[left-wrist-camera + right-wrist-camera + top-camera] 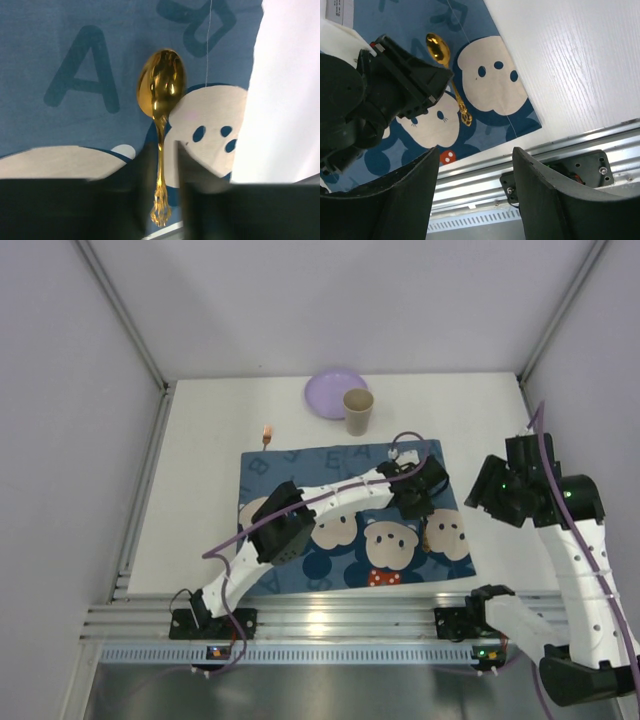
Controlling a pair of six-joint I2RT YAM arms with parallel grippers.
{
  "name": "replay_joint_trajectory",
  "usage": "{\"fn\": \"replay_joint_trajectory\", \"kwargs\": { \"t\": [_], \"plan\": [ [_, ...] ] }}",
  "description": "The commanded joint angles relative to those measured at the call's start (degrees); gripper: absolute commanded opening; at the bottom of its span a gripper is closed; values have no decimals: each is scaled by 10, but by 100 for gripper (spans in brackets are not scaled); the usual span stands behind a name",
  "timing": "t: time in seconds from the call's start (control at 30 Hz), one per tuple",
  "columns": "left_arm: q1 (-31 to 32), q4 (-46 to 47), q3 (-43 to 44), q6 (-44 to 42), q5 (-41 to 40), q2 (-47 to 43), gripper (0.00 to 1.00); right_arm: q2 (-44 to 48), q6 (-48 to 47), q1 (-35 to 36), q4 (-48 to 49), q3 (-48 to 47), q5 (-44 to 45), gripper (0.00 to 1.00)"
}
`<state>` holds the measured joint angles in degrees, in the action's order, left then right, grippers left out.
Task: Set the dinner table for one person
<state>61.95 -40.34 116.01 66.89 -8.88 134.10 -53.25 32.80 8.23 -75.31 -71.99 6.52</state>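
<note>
A gold spoon point(161, 90) lies on the blue mouse-print mat point(330, 545), near the mat's right edge, its bowl pointing away from the wrist. My left gripper point(165, 150) straddles the spoon's thin handle, jaws slightly open, with a gap showing on the right side of the handle. From the right wrist the spoon point(439, 47) shows flat on the mat under the left gripper point(415, 80). My right gripper point(475, 150) hangs open and empty over the table's near right edge, beside the mat. The white dinner table point(200, 490) carries the mat.
A purple plate point(333, 393) and a tan paper cup point(358, 410) stand at the back of the table. A small orange item point(266, 432) lies just behind the mat's far left corner. A metal rail point(330, 620) runs along the near edge.
</note>
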Motion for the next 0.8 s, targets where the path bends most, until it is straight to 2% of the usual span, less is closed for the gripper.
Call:
{"fn": "replay_joint_trajectory", "kwargs": {
  "t": [0.0,0.03,0.07,0.13,0.3,0.43,0.5,0.53,0.63,0.73,0.77],
  "plan": [
    [-8,32,23,25,32,-1,43,6,-14,-1,-33,3,19,62],
    [-8,32,30,18,37,2,64,3,-16,3,-27,0,20,62],
    [-8,26,46,11,39,1,72,-1,-17,4,-24,-1,20,65],
    [-9,0,62,-14,35,-9,81,-9,-23,6,-6,-11,11,68],
    [-31,-75,70,-105,-30,-95,82,-68,-62,10,83,-60,-112,71],
    [-95,-130,0,-152,-81,-244,81,-178,-56,20,161,-159,-219,79],
    [-150,-130,-87,-172,-89,-302,81,-258,-49,39,177,-232,-221,80],
    [-186,-122,-120,-181,-93,-359,81,-285,-49,59,193,-257,-213,81],
    [-242,-91,-290,-222,-111,-469,81,-429,-41,81,216,-355,-205,81],
    [-277,-73,-384,-255,-111,-555,81,-526,-30,93,223,-468,-206,80],
    [-280,-68,-402,-267,-112,-571,81,-589,-29,95,224,-501,-202,79]
  ]
}}
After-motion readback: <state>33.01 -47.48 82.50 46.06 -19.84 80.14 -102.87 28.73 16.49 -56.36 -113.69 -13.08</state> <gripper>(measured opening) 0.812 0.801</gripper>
